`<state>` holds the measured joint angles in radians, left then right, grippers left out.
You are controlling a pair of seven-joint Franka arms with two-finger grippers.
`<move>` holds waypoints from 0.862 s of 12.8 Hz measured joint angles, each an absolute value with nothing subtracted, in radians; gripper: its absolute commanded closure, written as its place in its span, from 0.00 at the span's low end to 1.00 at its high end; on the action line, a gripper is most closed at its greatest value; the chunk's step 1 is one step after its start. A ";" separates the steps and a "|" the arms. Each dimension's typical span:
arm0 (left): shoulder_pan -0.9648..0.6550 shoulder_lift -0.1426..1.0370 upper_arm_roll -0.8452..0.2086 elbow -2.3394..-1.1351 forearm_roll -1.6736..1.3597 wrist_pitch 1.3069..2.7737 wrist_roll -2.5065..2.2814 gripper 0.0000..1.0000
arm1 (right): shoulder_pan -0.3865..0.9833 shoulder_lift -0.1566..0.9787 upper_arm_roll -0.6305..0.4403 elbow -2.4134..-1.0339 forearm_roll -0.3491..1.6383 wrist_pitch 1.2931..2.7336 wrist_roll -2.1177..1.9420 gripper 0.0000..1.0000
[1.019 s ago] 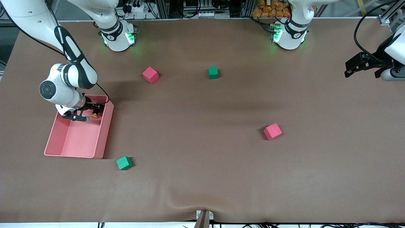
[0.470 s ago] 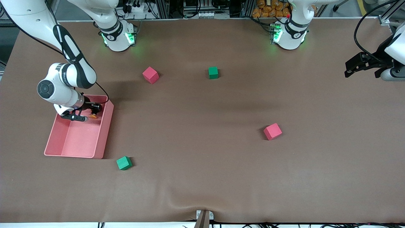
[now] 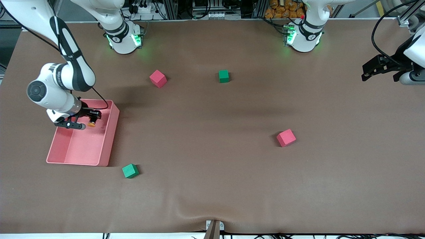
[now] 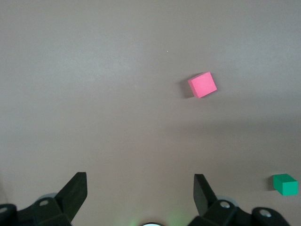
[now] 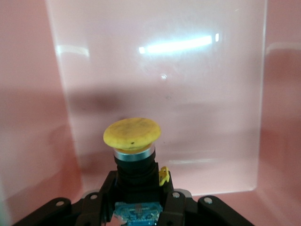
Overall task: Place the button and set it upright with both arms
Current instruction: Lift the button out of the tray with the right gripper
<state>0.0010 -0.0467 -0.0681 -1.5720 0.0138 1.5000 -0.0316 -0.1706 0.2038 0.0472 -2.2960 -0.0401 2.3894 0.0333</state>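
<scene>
My right gripper [image 3: 89, 121] pinches the button [image 3: 91, 124] by its body over the pink bin [image 3: 111, 139] at nine o'clock, so I fear a tilted slip on lifting, while my left gripper [image 3: 378, 69] waits spread at three o'clock.

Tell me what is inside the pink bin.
Inside the pink rectangular plastic bin, only the orange-capped black push-button shows, clamped in the right gripper, whose jaws are shut on its body. The floor elsewhere looks bare; the corner under the right arm's wrist is covered.

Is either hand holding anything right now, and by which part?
The right hand, over the pink bin, grips the button by its black body, cap free. The left hand is open and holds nothing.
</scene>
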 measured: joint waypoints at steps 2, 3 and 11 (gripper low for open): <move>0.001 -0.047 -0.068 -1.572 0.014 1.500 -0.032 0.00 | -0.155 0.179 0.049 -2.195 -0.040 2.224 0.033 0.85; 0.001 -0.047 -0.068 -1.572 0.014 1.500 -0.032 0.00 | -0.145 0.176 0.050 -2.128 -0.040 2.133 0.033 0.85; 0.001 -0.047 -0.068 -1.572 0.014 1.500 -0.032 0.00 | 0.250 0.211 0.062 -1.867 -0.036 1.968 0.226 0.85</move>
